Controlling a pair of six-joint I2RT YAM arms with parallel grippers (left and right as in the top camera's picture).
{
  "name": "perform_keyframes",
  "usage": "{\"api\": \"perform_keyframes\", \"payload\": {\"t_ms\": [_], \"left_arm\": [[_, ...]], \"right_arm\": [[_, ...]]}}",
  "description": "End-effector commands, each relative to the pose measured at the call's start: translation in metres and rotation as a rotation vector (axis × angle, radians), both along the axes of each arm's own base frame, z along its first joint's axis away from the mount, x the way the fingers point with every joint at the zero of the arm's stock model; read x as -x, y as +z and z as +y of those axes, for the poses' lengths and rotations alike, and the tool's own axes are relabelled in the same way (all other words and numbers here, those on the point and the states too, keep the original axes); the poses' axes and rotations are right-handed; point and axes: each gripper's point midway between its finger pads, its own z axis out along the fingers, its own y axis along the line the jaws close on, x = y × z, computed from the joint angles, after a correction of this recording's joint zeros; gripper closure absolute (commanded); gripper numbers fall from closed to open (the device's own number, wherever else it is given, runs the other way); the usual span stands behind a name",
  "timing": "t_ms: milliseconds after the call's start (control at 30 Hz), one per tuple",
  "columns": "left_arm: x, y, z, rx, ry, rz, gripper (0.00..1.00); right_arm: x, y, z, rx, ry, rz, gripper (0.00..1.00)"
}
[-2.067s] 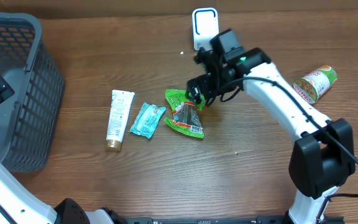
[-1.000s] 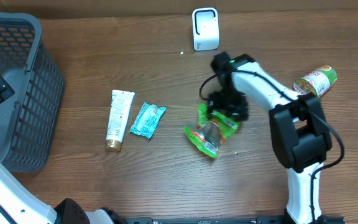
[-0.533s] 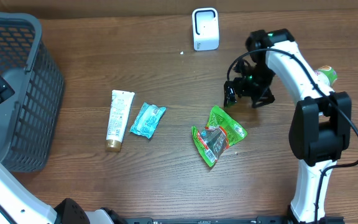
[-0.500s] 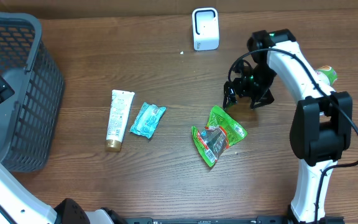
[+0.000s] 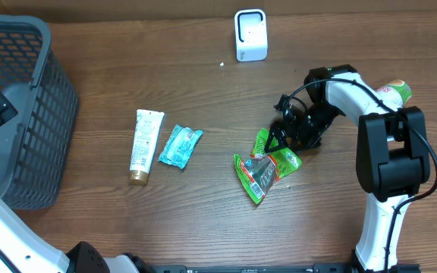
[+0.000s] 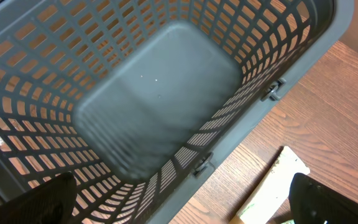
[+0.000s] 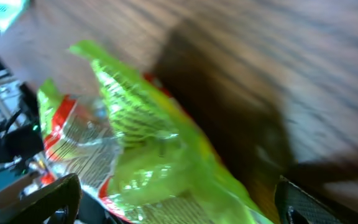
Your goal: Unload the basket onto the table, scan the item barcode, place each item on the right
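Zero scans done, I judge: my right gripper [image 5: 278, 138] is open and empty, green packet [image 5: 264, 171] just in front, scanner [image 5: 250, 34] well apart.

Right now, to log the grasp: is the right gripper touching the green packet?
Cannot tell. Overhead, the right gripper overlaps the green packet at its upper edge; the blurred right wrist view shows it between open fingers, contact unclear.
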Motion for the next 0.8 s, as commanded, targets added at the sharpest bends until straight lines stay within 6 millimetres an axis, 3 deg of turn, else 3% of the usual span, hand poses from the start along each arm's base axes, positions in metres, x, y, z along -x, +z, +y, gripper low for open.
{"api": "perform_keyframes", "payload": {"t_ms": [0,100,200,400,500,767], "left_arm": [[0.000,0.007,-0.001,-0.008,0.003,-0.022,0.00],[0.000,0.007,-0.001,-0.008,0.003,-0.022,0.00],[0.000,0.007,-0.001,-0.008,0.003,-0.022,0.00],[0.000,0.007,-0.001,-0.008,0.003,-0.022,0.00],[0.000,0.007,-0.001,-0.008,0.003,-0.022,0.00],[0.000,0.007,-0.001,-0.008,0.003,-0.022,0.00]], "right_arm": [[0.013,0.002,0.011,-0.097,0.058,-0.015,0.03],[0.019,-0.002,0.011,-0.095,0.062,-0.002,0.08],[0.021,-0.003,0.012,-0.098,0.063,0.005,0.21],[0.012,-0.004,0.017,-0.120,0.040,-0.024,0.78],[-0.001,-0.006,0.021,-0.107,-0.040,-0.020,0.94],[-0.044,0.004,0.018,-0.011,-0.194,-0.071,0.96]]}}
